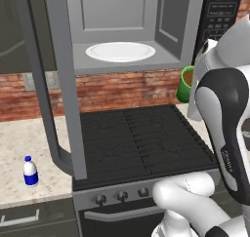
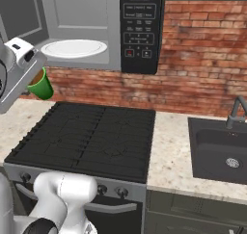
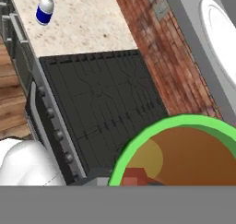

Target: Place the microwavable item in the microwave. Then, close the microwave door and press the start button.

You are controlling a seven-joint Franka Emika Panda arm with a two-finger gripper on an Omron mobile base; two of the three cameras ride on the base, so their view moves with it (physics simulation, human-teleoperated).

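Hanging above and beyond the gripper, the microwave is seen with its cavity exposed and its white turntable plate bare. The microwave door is swung wide open to the gripper's left, its long bar handle reaching down toward the counter. Below the gripper the black stove is spread out, with a brick wall behind it.

The gripper is held in the air over the stove, just short of the cavity and slightly below its floor. The fingers themselves are hidden by the hand and the cup, but they are taken to be pressed together on the green cup, since it hangs clear of any surface directly at the hand.

As for progress, the pick-up is judged done and the carry under way. Setting the cup on the plate, closing the door and pressing the start button are all left to do.

From the right base view, the black control panel with green digits is given in full, and a dark sink far to the gripper's right. From the left base view and the hand view, a small blue-labelled bottle is shown on the counter, far to the gripper's left. The cup's brown contents are shown close up in the hand view.
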